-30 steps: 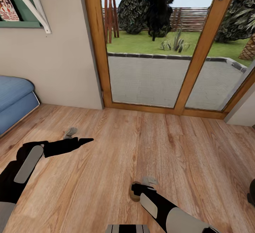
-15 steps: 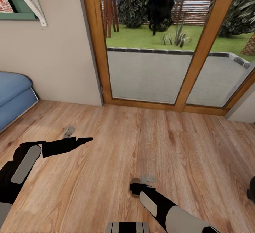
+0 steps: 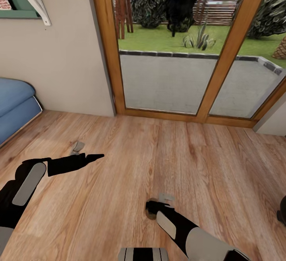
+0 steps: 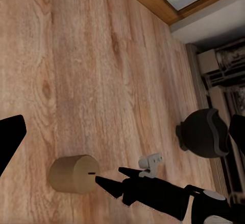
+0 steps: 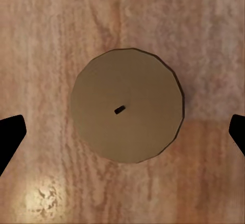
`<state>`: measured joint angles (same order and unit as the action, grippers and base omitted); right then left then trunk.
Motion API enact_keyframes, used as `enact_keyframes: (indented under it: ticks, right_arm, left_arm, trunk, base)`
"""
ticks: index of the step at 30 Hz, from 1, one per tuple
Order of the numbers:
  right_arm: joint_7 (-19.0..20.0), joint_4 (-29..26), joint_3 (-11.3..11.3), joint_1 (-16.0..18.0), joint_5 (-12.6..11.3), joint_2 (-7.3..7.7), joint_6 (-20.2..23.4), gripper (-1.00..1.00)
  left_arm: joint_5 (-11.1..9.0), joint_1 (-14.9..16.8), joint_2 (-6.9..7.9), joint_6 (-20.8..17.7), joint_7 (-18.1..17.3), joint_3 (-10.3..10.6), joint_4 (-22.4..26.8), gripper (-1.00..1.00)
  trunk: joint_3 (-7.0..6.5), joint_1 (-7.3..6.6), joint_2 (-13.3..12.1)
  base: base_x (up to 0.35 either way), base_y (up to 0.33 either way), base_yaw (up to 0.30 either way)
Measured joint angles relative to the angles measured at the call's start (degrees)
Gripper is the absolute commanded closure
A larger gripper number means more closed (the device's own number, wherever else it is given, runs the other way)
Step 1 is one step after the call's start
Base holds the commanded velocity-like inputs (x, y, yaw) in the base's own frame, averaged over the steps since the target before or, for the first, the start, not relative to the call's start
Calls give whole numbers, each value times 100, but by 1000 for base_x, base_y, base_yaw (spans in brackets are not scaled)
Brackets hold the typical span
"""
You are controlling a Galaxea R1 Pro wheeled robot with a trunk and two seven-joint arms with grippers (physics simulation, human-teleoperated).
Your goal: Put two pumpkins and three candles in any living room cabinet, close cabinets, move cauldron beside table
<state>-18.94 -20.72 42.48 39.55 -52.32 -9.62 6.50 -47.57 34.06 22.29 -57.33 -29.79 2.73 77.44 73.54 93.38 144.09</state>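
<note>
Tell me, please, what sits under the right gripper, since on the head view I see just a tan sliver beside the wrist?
Observer: It is a candle, standing upright on the wooden floor. The right wrist view looks straight down on its dark wick.
Operator: Is the gripper lined up with it?
Observer: Yes. The right gripper has its jaws open wide, with one fingertip on each side of the candle and neither touching it.
Operator: Is anything else close by on the floor?
Observer: The left wrist view shows the black cauldron standing on the floor, apart from the candle.
</note>
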Motion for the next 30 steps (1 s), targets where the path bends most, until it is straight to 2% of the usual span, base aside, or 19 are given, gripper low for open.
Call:
enact_keyframes:
  ticks: [4,10,15,21,26,30]
  right_arm:
    - [22,6,-2,96,-2,1,-108,-100]
    - [166,9,5,122,10,-2,-143,-100]
    - [185,15,-2,131,178,-15,-137,-100]
    - [182,94,-13,334,194,-24,-119,-100]
    - [181,156,-20,369,161,-15,-133,-100]
    - [180,189,-21,373,164,-25,-144,-100]
  left_arm:
    - [4,-2,0,7,0,9,0,-100]
    - [2,0,0,6,0,14,0,-100]
    - [3,1,0,7,0,14,0,-100]
    - [7,-1,0,9,0,15,0,-100]
    - [6,0,0,9,0,16,0,-100]
    - [3,0,0,8,0,21,0,-100]
  trunk:
    - [89,10,5]
    - [89,10,6]
    - [89,10,6]
    - [222,26,13]
    - [333,39,20]
    - [333,38,21]
  base:
    - [0,0,0]
    - [0,0,0]
    - [0,0,0]
    - [0,0,0]
    - [0,0,0]
    - [0,0,0]
